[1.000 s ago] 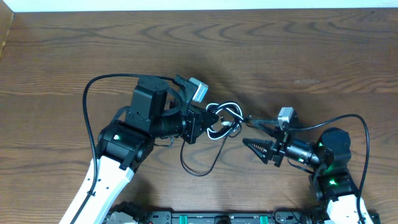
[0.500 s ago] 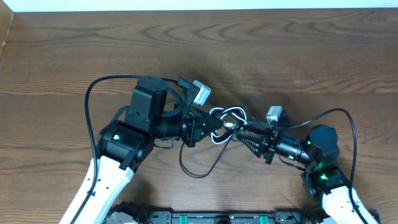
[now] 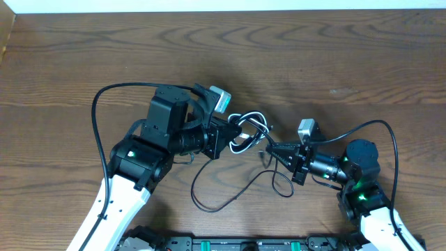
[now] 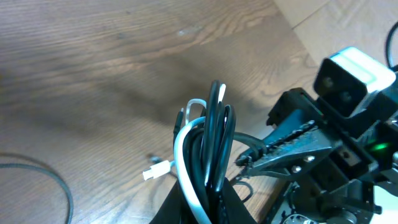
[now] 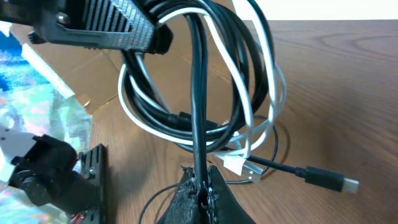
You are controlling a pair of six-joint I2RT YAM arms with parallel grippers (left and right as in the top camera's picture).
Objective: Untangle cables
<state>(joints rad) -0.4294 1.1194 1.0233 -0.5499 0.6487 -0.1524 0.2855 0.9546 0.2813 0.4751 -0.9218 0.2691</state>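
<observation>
Left tool (image 3: 233, 136): clamped on the cables (image 3: 256, 125); we see it gripping the whole coil, which stands out past its tips toward the other arm.
Right tool (image 5: 202, 186): pinched narrow on one black cord (image 5: 199, 124), caught right at its tips; we see nothing else between its fingers.
Cables: one wound coil of black strands and a white cord (image 5: 261, 74), held between the two tools, just ahead of each and, we judge, lifted off the tabletop (image 3: 313, 56).
Loose end: a black plug (image 5: 326, 178) lies ahead and to the right of the right tool, below the coil.
Key relation: the pinched black cord runs straight ahead from the right tool's tips, its long axis in line with the tool, up through the coil and on toward the left tool's fingers.
Nearer arm: both touch the cables; only the right holds a single strand.
Next move, as we judge it: draw the right tool back along that axis while the left anchors the coil.
Risk: the strand crosses the white loops, so we think a pull may tighten the coil instead of freeing it.
</observation>
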